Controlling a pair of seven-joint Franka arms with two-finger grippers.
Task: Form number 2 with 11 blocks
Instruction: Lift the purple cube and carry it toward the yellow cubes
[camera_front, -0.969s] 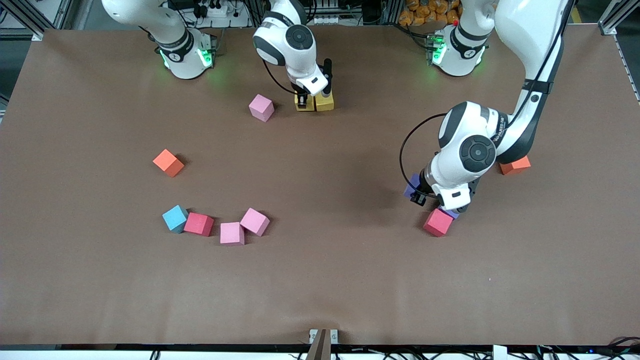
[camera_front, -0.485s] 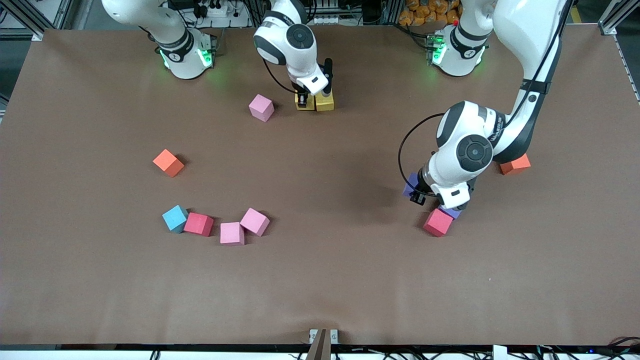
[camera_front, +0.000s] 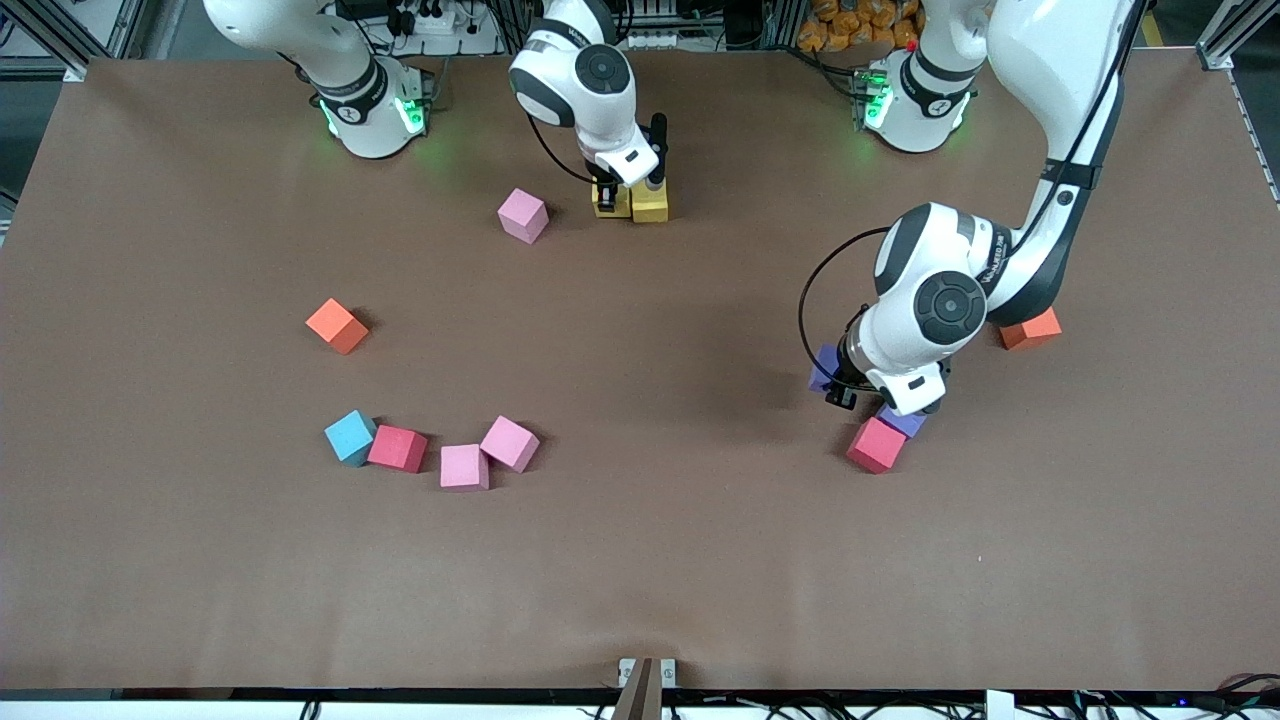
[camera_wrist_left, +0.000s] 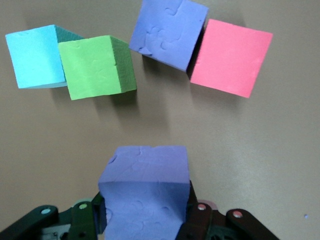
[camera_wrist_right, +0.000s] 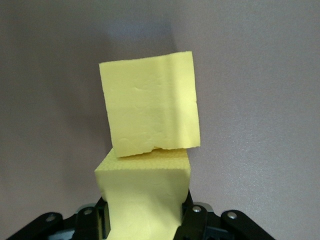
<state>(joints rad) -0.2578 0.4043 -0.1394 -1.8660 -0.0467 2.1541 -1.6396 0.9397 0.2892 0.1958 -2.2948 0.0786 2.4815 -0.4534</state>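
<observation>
my left end effector clamped on one block, four blocks clustered near it, my right end effector gripping a block touching another block on the table

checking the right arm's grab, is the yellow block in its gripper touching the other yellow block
Touching. The right wrist view shows the held yellow block in the right gripper with its edge pressed against the other yellow block, no gap between them.
</observation>
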